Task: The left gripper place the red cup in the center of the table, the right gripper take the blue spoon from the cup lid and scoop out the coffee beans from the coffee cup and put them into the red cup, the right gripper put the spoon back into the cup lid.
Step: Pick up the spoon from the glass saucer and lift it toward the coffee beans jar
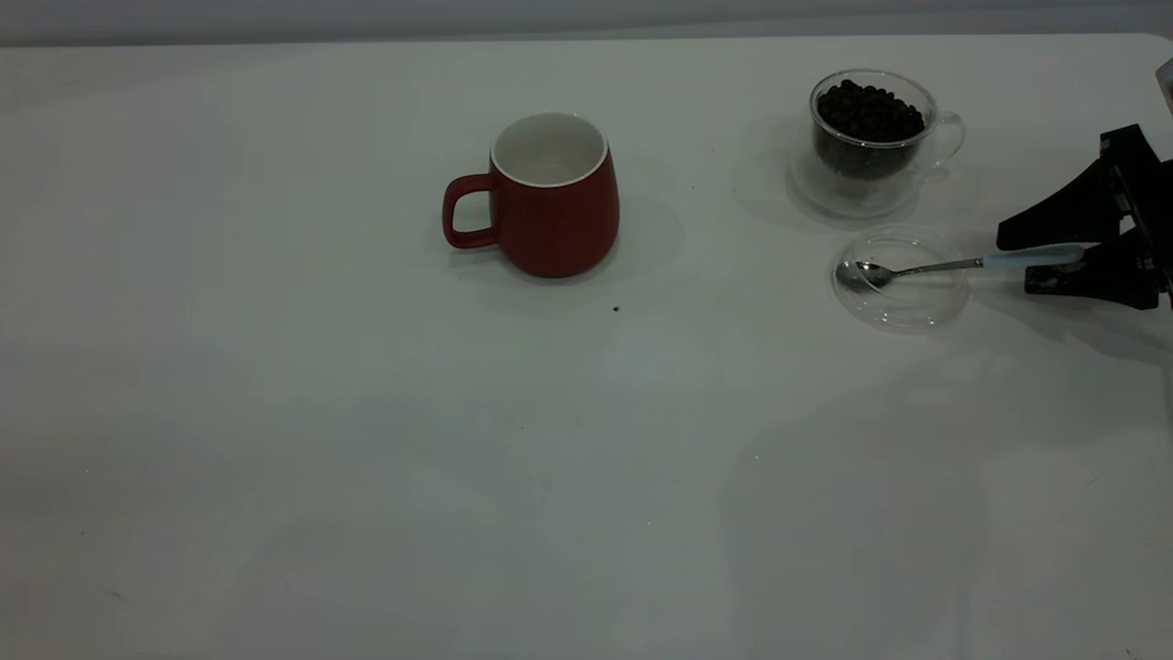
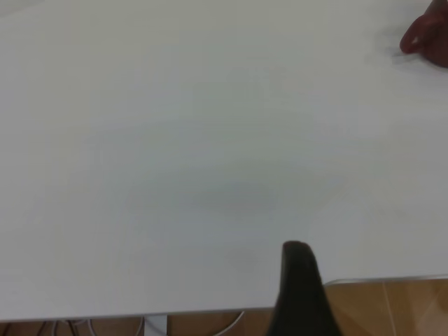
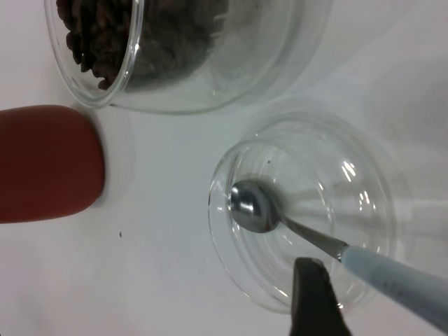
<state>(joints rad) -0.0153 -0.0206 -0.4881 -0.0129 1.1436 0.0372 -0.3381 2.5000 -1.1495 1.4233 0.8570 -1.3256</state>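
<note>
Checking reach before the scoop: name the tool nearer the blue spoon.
Right. The right tool sits at the blue spoon handle; the left tool is back over the table edge, far away.

Blue spoon [image 3: 329, 245] bowl-down in cup lid [image 3: 364, 175], beside coffee cup [image 3: 210, 63].

Probably lab: bare white table [image 1: 367, 477], robot arms

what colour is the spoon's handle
Pale light blue; the blue spoon shows it best in the exterior view.
</note>
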